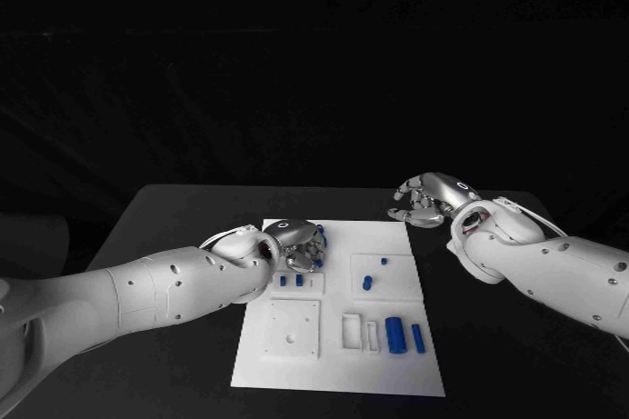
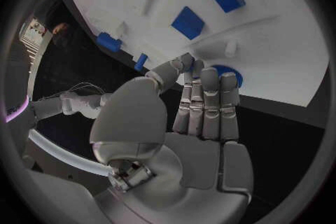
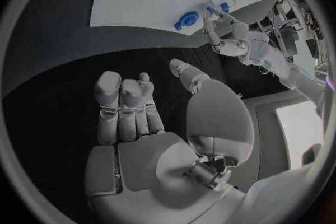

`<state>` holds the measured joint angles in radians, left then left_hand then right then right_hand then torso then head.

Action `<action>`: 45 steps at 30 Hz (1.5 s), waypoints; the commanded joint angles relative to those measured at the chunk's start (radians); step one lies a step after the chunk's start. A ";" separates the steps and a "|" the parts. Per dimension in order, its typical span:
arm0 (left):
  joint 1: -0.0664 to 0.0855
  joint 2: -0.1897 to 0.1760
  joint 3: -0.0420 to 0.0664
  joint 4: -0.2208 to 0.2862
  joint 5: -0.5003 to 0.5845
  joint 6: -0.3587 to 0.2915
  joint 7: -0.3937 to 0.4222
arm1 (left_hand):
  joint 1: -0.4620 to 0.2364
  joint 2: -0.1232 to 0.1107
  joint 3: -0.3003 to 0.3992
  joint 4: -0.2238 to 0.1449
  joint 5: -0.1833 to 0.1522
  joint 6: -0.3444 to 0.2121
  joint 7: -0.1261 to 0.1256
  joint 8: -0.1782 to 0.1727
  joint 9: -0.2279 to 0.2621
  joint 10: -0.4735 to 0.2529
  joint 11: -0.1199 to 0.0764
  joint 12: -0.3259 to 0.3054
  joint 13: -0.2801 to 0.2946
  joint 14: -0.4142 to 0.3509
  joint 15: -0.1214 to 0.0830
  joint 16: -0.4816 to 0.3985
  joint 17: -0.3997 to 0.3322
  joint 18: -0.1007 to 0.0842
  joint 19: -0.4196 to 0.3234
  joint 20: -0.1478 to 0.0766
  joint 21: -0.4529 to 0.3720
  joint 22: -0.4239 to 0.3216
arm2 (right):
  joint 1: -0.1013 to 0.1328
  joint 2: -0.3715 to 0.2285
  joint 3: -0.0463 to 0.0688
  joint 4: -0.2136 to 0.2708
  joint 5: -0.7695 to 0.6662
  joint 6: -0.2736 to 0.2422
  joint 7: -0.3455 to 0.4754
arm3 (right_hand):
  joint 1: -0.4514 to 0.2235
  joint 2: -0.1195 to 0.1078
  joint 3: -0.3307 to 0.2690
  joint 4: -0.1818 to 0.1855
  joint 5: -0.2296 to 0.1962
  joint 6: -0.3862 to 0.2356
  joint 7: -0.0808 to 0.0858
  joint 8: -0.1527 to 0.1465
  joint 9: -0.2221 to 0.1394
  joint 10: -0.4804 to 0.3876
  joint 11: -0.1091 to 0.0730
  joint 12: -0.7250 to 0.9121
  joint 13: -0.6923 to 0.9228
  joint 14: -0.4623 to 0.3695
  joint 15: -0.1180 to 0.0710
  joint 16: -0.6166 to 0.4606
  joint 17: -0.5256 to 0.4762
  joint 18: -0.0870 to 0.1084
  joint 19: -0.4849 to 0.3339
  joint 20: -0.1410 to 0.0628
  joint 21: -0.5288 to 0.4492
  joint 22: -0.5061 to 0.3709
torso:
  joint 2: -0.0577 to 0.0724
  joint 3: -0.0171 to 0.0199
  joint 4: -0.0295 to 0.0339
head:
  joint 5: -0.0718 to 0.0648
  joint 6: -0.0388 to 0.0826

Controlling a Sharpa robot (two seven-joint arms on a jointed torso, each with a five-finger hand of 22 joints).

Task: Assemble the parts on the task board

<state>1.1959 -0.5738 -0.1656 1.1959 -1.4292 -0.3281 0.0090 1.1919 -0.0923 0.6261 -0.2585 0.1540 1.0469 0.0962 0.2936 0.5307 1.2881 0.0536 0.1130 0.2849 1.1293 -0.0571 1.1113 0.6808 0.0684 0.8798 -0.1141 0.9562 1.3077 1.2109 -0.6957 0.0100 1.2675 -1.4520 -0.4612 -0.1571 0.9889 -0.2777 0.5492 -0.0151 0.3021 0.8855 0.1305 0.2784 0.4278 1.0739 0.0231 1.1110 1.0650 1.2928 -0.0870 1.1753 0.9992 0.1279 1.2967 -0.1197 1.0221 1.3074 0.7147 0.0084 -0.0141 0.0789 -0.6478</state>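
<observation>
The white task board [image 1: 338,364] lies in the middle of the black table. My left hand [image 1: 296,242] is low over its far left corner, fingers curled and side by side. Its fingertips [image 2: 210,75] reach a round blue part [image 2: 229,74] at the board's edge, and I cannot tell whether they touch it or whether that hand [image 2: 189,117] holds it. My right hand [image 1: 426,201] hangs above the table off the board's far right corner. Its fingers [image 3: 122,101] are half bent with the thumb apart, and it holds nothing. Two blue blocks [image 1: 291,280] stand just on the near side of the left hand.
Two blue cylinders [image 1: 405,335] lie near the board's front right, beside white slots [image 1: 354,333]. Two small blue pieces [image 1: 370,281] sit mid-board. A white square plate [image 1: 293,328] takes up the front left. Bare black table [image 1: 171,219] lies on both sides of the board.
</observation>
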 commanded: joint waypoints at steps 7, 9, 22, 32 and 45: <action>-0.004 -0.046 0.036 0.053 0.037 -0.037 0.014 | -0.004 0.003 0.000 0.006 0.002 0.006 0.004 0.004 0.000 0.005 -0.001 -0.003 -0.002 0.008 -0.001 0.005 0.002 0.014 0.011 -0.040 0.004 0.016 | 0.000 -0.003 0.000 0.003 -0.004 0.004 0.008 | 0.011 0.001 0.002 0.005 0.004 0.001 0.005 0.004 0.001 -0.007 -0.001 0.006 -0.002 0.005 -0.002 -0.004 0.001 0.134 0.001 -0.006 -0.004 0.013 | 0.000 0.0004 -0.0003 | 0.005 0.001; -0.005 -0.061 0.041 0.061 0.038 -0.033 0.012 | -0.004 0.002 0.001 0.006 0.002 0.007 0.004 0.004 0.000 0.006 -0.002 -0.003 -0.002 0.009 -0.002 0.006 0.002 0.014 0.011 -0.041 0.005 0.016 | 0.000 -0.004 0.000 0.002 -0.004 0.004 0.008 | 0.011 0.001 0.002 0.005 0.004 0.001 0.005 0.004 0.001 -0.007 -0.001 0.006 -0.002 0.005 -0.002 -0.004 0.001 0.134 0.001 -0.006 -0.004 0.013 | 0.001 0.0002 -0.0001 | 0.004 0.003; -0.005 -0.120 0.044 0.086 0.047 -0.008 0.007 | -0.003 0.000 0.001 0.006 0.001 0.009 0.003 0.005 0.000 0.010 -0.003 -0.004 -0.003 0.012 -0.003 0.008 0.002 0.014 0.013 -0.042 0.007 0.017 | 0.000 -0.008 0.000 0.003 -0.004 0.004 0.007 | 0.011 0.001 0.001 0.005 0.004 0.001 0.005 0.004 0.001 -0.007 -0.002 0.006 -0.002 0.005 -0.002 -0.004 0.001 0.134 0.001 -0.006 -0.004 0.013 | 0.001 -0.0011 -0.0010 | 0.002 0.002; -0.005 -0.126 0.044 0.066 0.046 0.032 -0.001 | -0.001 0.000 0.002 0.005 0.000 0.010 0.003 0.005 -0.001 0.011 -0.003 -0.005 -0.004 0.013 -0.003 0.008 0.002 0.015 0.014 -0.042 0.008 0.017 | 0.000 -0.009 0.000 0.003 -0.004 0.004 0.006 | 0.012 0.001 0.001 0.005 0.004 0.001 0.005 0.004 0.001 -0.007 -0.002 0.006 -0.002 0.005 -0.002 -0.004 0.001 0.134 0.001 -0.006 -0.004 0.013 | 0.000 -0.0007 0.0005 | 0.002 -0.002; -0.008 -0.124 0.043 0.051 0.043 0.059 -0.005 | -0.001 0.001 0.003 0.006 -0.005 0.010 0.003 0.005 -0.001 0.013 -0.003 -0.007 -0.005 0.013 -0.003 0.008 0.001 0.015 0.014 -0.042 0.009 0.017 | 0.000 -0.010 0.000 0.005 -0.004 0.003 0.006 | 0.012 0.001 0.001 0.005 0.005 0.001 0.005 0.004 0.001 -0.007 -0.002 0.006 -0.003 0.006 -0.002 -0.004 0.002 0.134 0.001 -0.006 -0.004 0.013 | 0.000 0.0006 -0.0004 | 0.006 -0.004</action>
<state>1.1892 -0.7004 -0.1228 1.2464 -1.3890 -0.2892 0.0049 1.1952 -0.0986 0.6289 -0.2558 0.1536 1.0475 0.0989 0.2951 0.5284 1.2914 0.0497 0.1111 0.2795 1.1329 -0.0605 1.1153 0.6816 0.0710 0.8901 -0.1179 0.9602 1.3079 1.2109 -0.7055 0.0100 1.2704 -1.4519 -0.4612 -0.1570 0.9889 -0.2777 0.5493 -0.0151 0.3021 0.8860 0.1294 0.2784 0.4278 1.0739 0.0231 1.1110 1.0635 1.2928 -0.0870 1.1754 0.9998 0.1279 1.3004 -0.1193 1.0221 1.3073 0.7148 0.0082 -0.0141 0.0846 -0.6515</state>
